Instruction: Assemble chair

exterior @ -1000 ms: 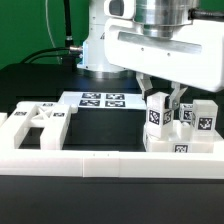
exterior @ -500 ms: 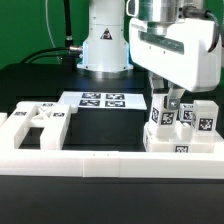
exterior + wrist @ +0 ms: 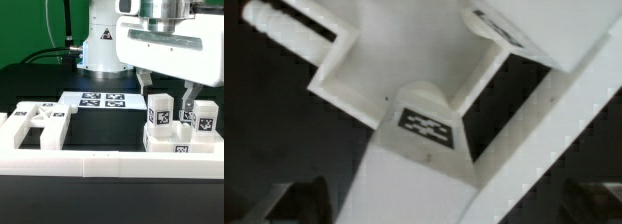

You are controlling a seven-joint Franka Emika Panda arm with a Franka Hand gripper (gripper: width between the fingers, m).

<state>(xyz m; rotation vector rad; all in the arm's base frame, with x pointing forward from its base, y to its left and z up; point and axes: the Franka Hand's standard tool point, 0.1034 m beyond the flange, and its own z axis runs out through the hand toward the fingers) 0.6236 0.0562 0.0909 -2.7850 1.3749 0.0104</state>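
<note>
The chair's white tagged parts lie in two groups. A flat slotted panel (image 3: 35, 120) lies at the exterior view's left. At the right stand an upright tagged leg (image 3: 158, 112), a tagged block (image 3: 203, 118) and a low piece (image 3: 180, 146) in front. My gripper (image 3: 166, 92) is open just above the upright leg, one finger (image 3: 144, 80) on its left and the other on its right, neither touching it. In the wrist view a long white part with a tag (image 3: 429, 127) runs between the jaws, and the fingertips are barely visible there.
The marker board (image 3: 103, 100) lies at the back middle on the black table. A long plain white border rail (image 3: 70, 165) runs along the front edge. The robot's base (image 3: 100, 50) stands behind the board.
The hand has turned and shifted over the right group. Its fingers now stand wider apart than half a second ago. The upright leg has turned; the other parts have not moved.
</note>
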